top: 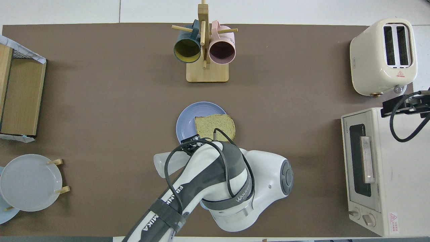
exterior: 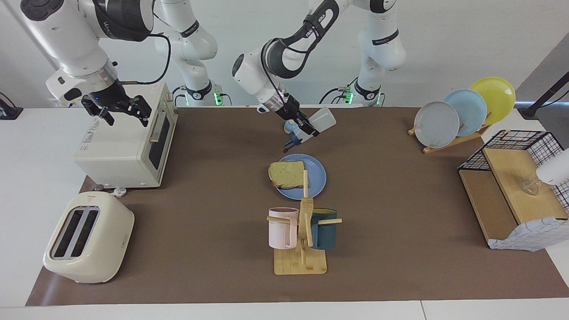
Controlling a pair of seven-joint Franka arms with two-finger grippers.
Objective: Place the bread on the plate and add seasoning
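The left gripper [exterior: 306,129], upper centre of the facing view, is pinching the tilted seasoning [exterior: 321,120]; next it needs lowering over the bread [exterior: 286,174] on the plate [exterior: 316,178].

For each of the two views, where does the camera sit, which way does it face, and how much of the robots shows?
Facing view: high across the table, looking at the robots; both arms show, the left tool holding the seasoning tilted, the right tool over the toaster oven.
Overhead view: above the robots' end, looking steeply down; mostly the left arm shows.
Shared: plate, bread, mug rack.
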